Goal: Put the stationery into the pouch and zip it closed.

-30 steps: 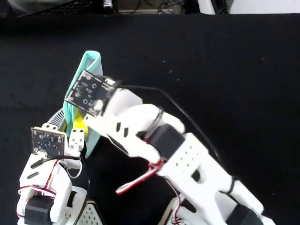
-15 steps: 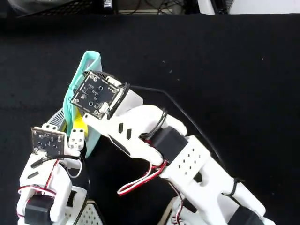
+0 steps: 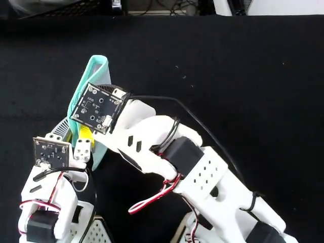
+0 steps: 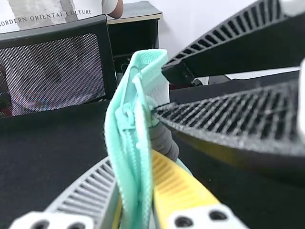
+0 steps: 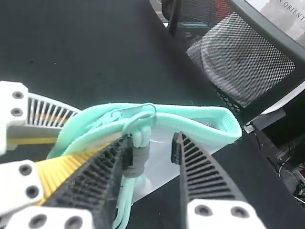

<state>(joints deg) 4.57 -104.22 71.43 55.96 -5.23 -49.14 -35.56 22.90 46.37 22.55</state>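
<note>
Clamping the limp, light pouch point(image 4: 131, 143) near the counter's point(image 3: 228, 76) left edge, left end effector point(image 4: 136, 167) anchors it; right end effector point(image 5: 151, 140), released, straddles the pull point(image 5: 137, 157), likely the best hold.

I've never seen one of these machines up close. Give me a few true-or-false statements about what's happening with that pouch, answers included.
1. The pouch is mint green. True.
2. The table is white. False: it is black.
3. The left claw is clamped on the pouch. True.
4. The right claw is squeezed fully shut. False: it is open, at the pouch's zip edge.
5. A mesh-backed chair stands beyond the table. True.
</note>
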